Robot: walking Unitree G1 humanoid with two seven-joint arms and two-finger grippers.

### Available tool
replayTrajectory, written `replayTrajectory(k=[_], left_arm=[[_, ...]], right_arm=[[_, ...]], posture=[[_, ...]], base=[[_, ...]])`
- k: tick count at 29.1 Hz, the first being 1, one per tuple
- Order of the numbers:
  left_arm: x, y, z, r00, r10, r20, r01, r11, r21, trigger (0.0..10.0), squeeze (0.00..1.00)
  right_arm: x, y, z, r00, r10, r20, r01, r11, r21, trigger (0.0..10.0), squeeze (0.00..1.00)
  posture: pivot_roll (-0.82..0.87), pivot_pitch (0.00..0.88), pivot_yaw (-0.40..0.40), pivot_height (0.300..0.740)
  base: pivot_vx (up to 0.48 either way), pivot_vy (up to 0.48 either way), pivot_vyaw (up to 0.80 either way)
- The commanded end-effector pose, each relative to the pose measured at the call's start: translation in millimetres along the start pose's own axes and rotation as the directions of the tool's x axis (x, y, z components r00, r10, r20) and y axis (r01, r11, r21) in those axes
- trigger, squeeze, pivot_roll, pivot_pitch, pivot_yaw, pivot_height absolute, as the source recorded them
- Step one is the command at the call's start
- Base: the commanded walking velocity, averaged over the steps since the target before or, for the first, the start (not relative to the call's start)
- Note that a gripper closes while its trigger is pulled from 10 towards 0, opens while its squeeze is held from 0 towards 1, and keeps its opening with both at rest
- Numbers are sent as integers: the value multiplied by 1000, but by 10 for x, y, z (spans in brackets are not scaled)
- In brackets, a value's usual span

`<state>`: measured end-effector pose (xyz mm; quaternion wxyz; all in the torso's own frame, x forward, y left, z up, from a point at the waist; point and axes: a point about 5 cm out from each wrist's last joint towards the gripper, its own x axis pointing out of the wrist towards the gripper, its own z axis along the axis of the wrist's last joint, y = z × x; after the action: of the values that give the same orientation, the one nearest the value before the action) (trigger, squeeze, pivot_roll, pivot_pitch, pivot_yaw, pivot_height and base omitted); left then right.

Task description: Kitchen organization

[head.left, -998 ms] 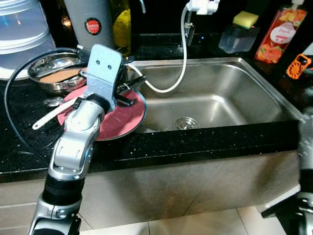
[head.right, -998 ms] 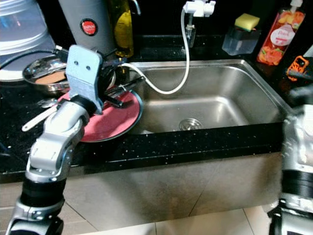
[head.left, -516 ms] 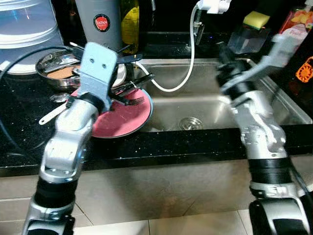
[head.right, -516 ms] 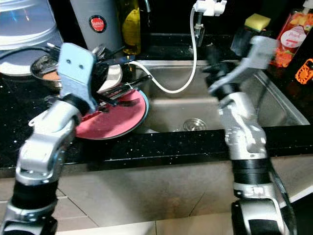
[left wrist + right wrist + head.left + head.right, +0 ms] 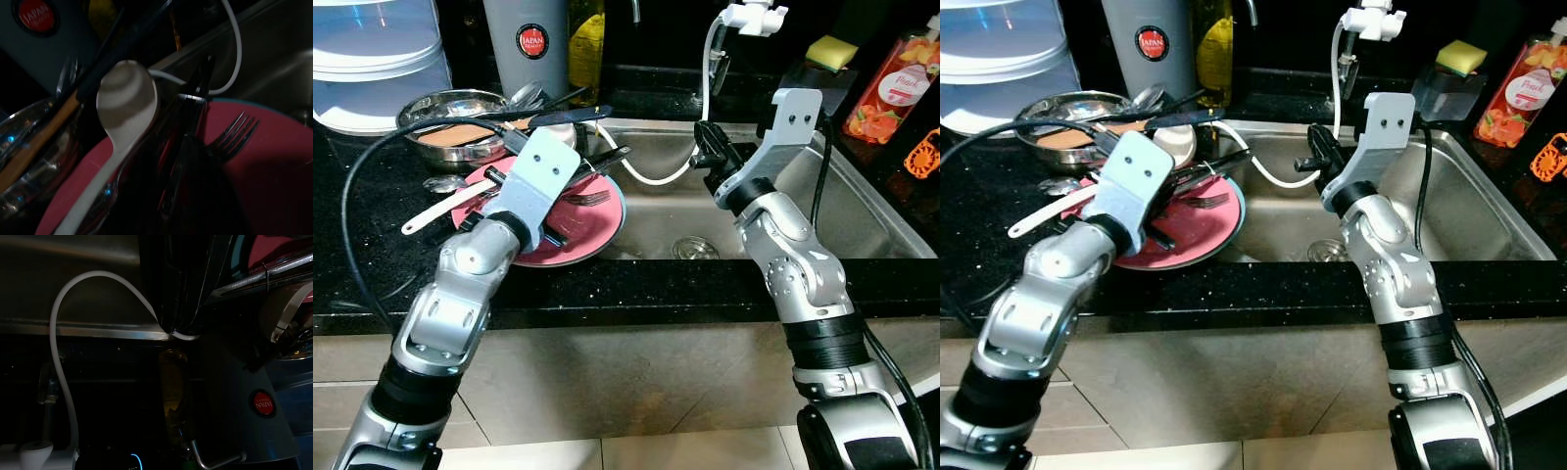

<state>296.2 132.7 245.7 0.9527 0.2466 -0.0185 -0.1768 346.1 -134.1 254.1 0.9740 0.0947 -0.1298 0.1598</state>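
Pink and rimmed in pale blue, a plate is lying on the black counter at the sink's left edge, slightly overhanging the basin. The left gripper is reaching over the plate's far side with its black fingers spread around a bundle of dark utensil handles, without visibly clamping them. A fork is resting on the plate just beside those fingers, and a white spoon is lying across the plate's far-left side, its bowl toward the sink's back left corner, to the right of a steel bowl heaped with cutlery at the counter's back left. The right gripper is hanging over the sink's left part, near the white hose drooping from the tap; whether its fingers are parted or closed cannot be told. A grey canister with a red label is standing at the back edge.
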Motion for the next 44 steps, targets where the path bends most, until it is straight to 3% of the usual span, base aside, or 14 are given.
replayTrajectory(k=[1,5,9,10,15,18,20,25,32,44], left_arm=[[-24,23,60,1000,-15,10,15,1000,16,10000,1000],[-37,34,44,1000,-13,-13,13,999,39,10000,1000],[-42,26,21,999,-14,-30,14,1000,-18,10000,1000],[-45,14,21,999,-28,-33,27,999,-27,10000,0],[-145,-16,-6,994,-94,-55,94,996,-12,10000,0],[-358,43,-57,990,-100,-95,102,995,14,10000,0],[-465,-18,-77,985,-131,-112,133,991,13,10000,0],[-579,-73,-77,983,-135,-127,139,990,18,10000,0],[-605,28,-113,982,-92,-163,103,993,61,10000,0],[-563,196,-130,981,-70,-182,82,995,57,10000,0]], right_arm=[[-8,-37,-36,1000,-18,-20,18,1000,-2,10000,0],[-2,-43,-40,999,-31,-16,31,1000,0,10000,0],[-9,-29,-57,999,-30,-22,30,1000,4,10000,0],[-8,-23,-59,999,-29,-22,29,1000,5,10000,0],[-9,-21,-47,999,-32,-15,33,999,10,10000,0],[-37,-27,-69,999,-35,-19,36,999,13,10000,0],[-48,-29,-92,999,-37,-27,37,999,17,10000,0],[-38,1,-117,999,-23,-36,24,999,23,10000,0],[27,70,-156,999,9,-46,-7,999,36,10000,0],[24,80,-166,999,10,-43,-8,999,37,10000,0]], posture=[[267,0,-105,740],[267,0,-103,740],[272,0,-100,740],[270,0,-96,740],[269,0,-91,740],[273,0,-86,740],[273,0,-86,740],[313,0,-101,740],[345,0,-117,740],[337,0,-109,740]], base=[[0,0,0],[0,0,0],[0,0,0],[0,0,0],[0,0,0],[0,0,0],[0,0,0],[0,0,0],[0,0,0],[0,0,0]])
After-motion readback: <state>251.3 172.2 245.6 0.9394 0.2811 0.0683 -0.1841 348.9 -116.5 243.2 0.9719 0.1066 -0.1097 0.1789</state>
